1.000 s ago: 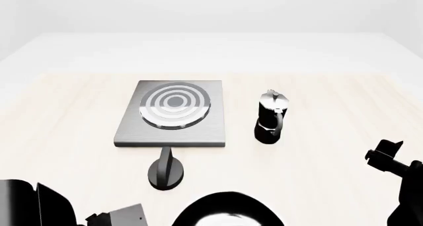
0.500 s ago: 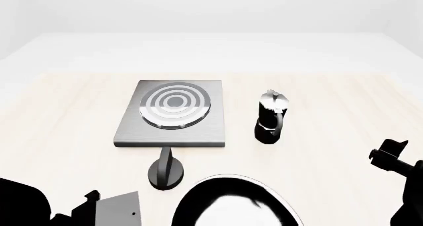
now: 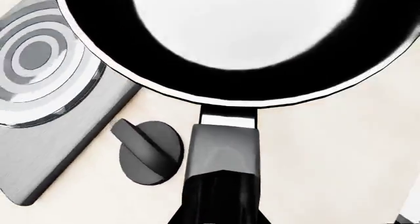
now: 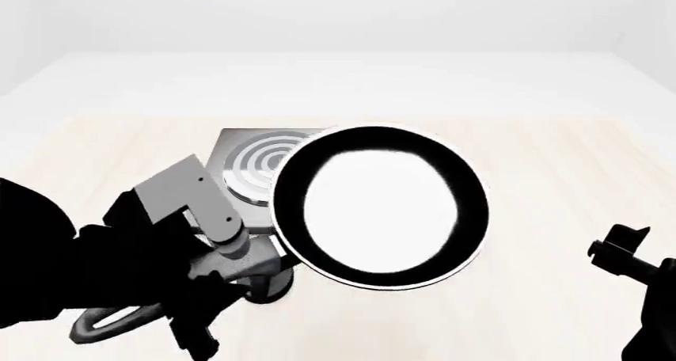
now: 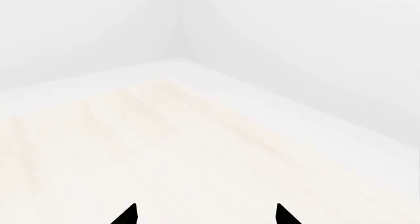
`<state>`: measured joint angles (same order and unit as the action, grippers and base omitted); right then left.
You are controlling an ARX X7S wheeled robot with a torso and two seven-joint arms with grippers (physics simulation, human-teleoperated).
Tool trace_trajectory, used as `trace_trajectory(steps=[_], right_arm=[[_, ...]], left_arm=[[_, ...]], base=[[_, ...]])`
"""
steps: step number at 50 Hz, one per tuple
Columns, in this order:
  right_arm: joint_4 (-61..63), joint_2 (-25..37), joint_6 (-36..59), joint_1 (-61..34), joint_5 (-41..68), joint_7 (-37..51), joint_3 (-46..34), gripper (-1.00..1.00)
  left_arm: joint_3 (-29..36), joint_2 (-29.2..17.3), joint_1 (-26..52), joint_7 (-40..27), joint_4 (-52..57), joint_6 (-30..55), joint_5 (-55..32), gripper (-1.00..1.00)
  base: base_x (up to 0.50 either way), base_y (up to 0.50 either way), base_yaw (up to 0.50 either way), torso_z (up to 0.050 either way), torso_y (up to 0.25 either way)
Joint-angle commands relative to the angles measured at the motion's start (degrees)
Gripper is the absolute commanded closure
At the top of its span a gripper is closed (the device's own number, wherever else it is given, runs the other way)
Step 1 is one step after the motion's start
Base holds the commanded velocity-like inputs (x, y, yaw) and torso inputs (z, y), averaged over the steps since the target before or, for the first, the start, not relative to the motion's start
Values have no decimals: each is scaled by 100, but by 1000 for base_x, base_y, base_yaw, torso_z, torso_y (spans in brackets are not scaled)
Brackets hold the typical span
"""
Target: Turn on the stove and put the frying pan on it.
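Up off the table, the left gripper is clamped on the long dark grey handle of the round black frying pan with a glossy pale inside. That pan hangs to the right of the flat grey metal stove and small round black knob. Well apart, the right gripper shows spread, empty tips.
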<state>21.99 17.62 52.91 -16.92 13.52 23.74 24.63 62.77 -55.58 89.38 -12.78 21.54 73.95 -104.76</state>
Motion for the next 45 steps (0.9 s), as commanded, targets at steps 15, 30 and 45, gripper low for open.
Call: trace_trajectory(steps=[15,30,45], right_arm=[[-42,4,-45,8,51,18,46,-100],[-125,-7,-106,-8,63,28,7,-100],[-201,-7,-170,9,72,31,-13,-100]], left_arm=[[-42,1591,1204,-1404,-3904,-1096,-264,100],[549,2539,960,-541,-5543,-1442,792,100],[992,3116,186,423,-6787,-1973,1411,100]], base=[[0,0,0,0,1],[0,0,0,1,2],[0,0,0,0,1]])
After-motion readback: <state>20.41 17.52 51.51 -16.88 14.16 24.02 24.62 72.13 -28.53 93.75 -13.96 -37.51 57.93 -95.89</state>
